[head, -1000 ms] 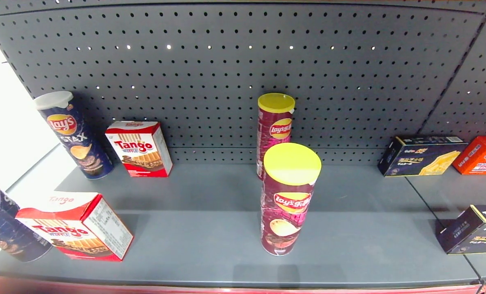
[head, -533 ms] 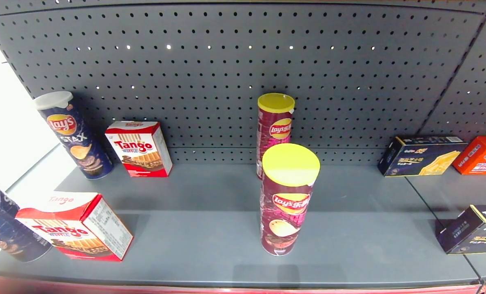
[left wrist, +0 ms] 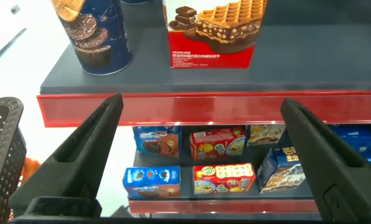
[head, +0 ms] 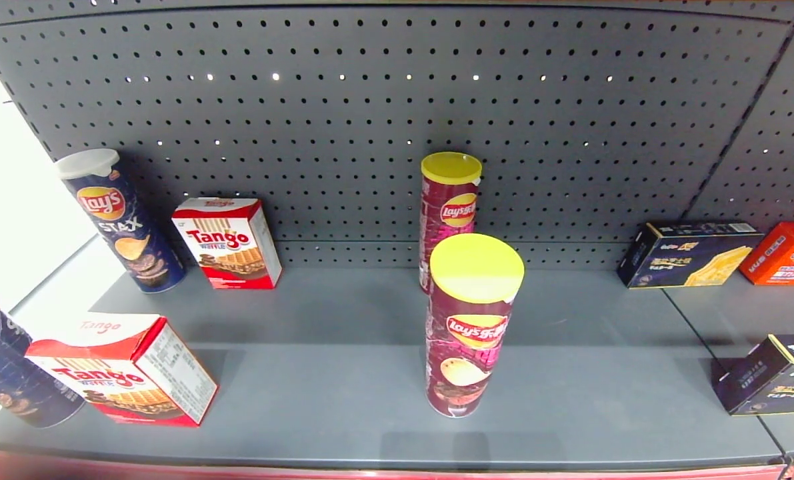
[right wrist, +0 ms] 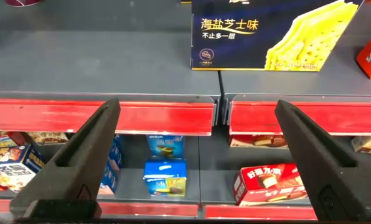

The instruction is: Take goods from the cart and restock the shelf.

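**Both hands spread and empty before the part-stocked shelf**

Head view: on the grey shelf (head: 303,380) two purple cans were counted. The front purple can (head: 471,327) hid the lower part of the rear purple can (head: 451,193). Two blue cans were seen, the back blue can (head: 120,220) whole and the near blue can (head: 10,373) cut off at the left edge. Two wafer boxes (head: 230,241) stood near them. Of two dark-blue boxes (head: 693,253), the front one was cropped, as was one orange box (head: 789,252).

Left wrist view: the left hand (left wrist: 201,101) was held spread with nothing between its fingers, before the shelf's red edge. One black basket (left wrist: 2,149) was cut off at the side. Goods on the lower shelves were plainly seen.

Right wrist view: the right hand (right wrist: 198,104) was likewise spread and empty. One dark-blue box was cropped at its top.
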Tool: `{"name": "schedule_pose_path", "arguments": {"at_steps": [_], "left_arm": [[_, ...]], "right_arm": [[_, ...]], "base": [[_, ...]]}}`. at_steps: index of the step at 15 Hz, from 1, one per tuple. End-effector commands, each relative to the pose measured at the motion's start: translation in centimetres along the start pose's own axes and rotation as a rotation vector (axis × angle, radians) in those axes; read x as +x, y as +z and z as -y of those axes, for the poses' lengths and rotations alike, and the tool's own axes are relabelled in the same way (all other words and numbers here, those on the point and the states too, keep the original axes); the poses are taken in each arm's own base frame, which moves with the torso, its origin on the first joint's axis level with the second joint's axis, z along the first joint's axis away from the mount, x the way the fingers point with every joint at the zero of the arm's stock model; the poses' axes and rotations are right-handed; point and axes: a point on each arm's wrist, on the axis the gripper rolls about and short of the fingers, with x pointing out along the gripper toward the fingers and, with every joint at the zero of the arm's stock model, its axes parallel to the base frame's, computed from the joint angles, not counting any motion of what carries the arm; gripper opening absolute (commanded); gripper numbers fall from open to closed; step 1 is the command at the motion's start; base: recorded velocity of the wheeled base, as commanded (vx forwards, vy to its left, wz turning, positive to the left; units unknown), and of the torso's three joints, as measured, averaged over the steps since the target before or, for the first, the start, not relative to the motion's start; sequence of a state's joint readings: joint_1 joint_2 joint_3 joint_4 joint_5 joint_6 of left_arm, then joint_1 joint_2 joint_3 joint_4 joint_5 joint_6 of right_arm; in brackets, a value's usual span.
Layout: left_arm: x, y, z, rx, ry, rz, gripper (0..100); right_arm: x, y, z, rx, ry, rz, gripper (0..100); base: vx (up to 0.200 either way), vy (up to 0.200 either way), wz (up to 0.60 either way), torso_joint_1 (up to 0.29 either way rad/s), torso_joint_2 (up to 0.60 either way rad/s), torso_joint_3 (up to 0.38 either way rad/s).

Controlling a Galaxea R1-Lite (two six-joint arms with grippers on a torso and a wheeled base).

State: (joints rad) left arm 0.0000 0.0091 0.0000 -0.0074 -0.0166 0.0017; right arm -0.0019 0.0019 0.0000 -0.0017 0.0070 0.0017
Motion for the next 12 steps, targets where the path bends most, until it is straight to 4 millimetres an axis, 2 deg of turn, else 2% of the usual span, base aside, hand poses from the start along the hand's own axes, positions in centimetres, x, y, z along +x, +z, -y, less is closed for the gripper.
{"name": "schedule_pose_path", "arguments": {"at_steps": [1, 8, 9, 12], "left_arm": [[0.00, 0.00, -0.01, -0.002, 0.003, 0.000, 100], [0.00, 0.00, -0.06, -0.006, 0.026, 0.000, 100], [0.00, 0.00, -0.05, -0.008, 0.023, 0.000, 100], [0.00, 0.00, -0.05, -0.003, 0.023, 0.000, 100]], "right_arm": [[0.02, 0.00, 0.00, 0.000, 0.001, -0.003, 100], [0.02, 0.02, 0.00, -0.002, 0.003, -0.001, 100], [0.02, 0.02, 0.00, -0.002, 0.003, -0.001, 100], [0.02, 0.02, 0.00, -0.003, 0.004, -0.001, 100]], "base": [[0.000, 0.000, 0.00, 0.000, 0.00, 0.000], [0.000, 0.000, 0.00, 0.000, 0.00, 0.000], [-0.200, 0.000, 0.00, 0.002, 0.00, -0.002], [0.000, 0.000, 0.00, 0.000, 0.00, 0.000]]}}
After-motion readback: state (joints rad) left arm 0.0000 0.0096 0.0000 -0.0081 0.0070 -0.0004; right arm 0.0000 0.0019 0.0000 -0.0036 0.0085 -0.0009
